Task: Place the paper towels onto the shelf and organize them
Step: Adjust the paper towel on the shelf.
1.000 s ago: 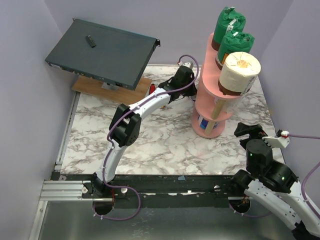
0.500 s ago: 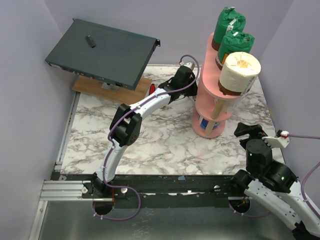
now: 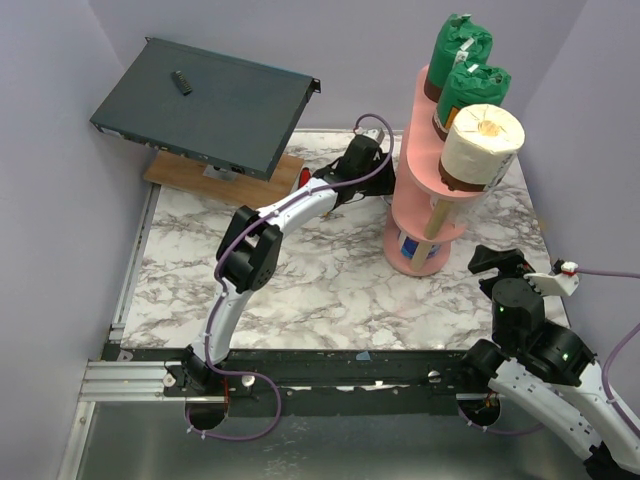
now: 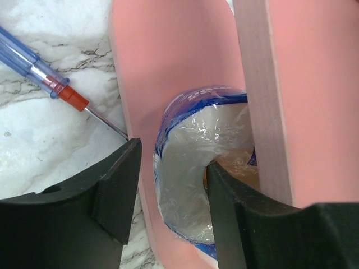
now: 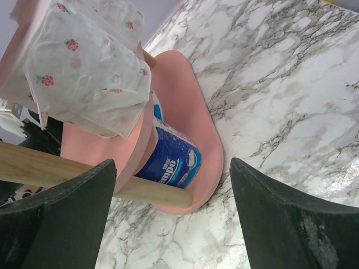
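I had the left gripper (image 4: 171, 159) down at the lowest tier of the pink three-tier oval-board shelf (image 3: 408, 195). Its fingers were spread, one outside the board's edge and the other at the core end of the blue-and-white wrapped paper towel roll (image 4: 185, 168) lying on that tier, and I saw no clamp on it. The right gripper (image 5: 171, 168) hung wide apart and empty just off the shelf's near end. On the shelf's top tier stood two green-wrapped rolls (image 3: 460, 60) and a white roll (image 3: 482, 140).
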You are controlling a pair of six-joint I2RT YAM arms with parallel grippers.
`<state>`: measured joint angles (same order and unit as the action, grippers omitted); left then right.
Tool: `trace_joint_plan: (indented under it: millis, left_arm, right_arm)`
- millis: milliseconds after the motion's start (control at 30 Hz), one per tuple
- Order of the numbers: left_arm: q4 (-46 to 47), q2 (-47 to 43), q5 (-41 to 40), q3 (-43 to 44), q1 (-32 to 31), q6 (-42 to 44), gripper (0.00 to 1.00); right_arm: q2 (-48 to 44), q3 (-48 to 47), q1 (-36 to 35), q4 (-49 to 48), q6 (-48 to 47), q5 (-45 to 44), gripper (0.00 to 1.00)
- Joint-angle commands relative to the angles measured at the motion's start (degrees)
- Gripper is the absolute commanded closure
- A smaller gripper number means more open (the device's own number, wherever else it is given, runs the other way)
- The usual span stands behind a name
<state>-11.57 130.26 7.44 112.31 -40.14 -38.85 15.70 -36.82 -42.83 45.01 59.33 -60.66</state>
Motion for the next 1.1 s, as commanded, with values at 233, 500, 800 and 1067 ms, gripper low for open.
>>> trace_joint_plan:
  millis: [233,500,800,1067]
  left_arm:
    - [4.5,-9.6,2.2,-5.0,-0.7,-2.0,0.40]
    - [4.6,-12.1,1.7,-6.4,-0.2,-1.9,0.36]
    - [6.5,-15.2,0.7,-12.9,1.3,-3.3,0.37]
    - [8.0,-19.1,-0.1,-19.9,2.3,-4.8,0.39]
  right_arm:
    - [-0.6,0.6,-0.5,-0.9,-0.1,-2.2,0.15]
    - [-0.8,0.6,-0.5,-1.0,-0.2,-1.9,0.15]
    - [-0.8,0.8,-0.5,-1.3,-0.5,-1.9,0.15]
    - [-1.1,0.6,-0.5,0.0,1.1,-2.6,0.15]
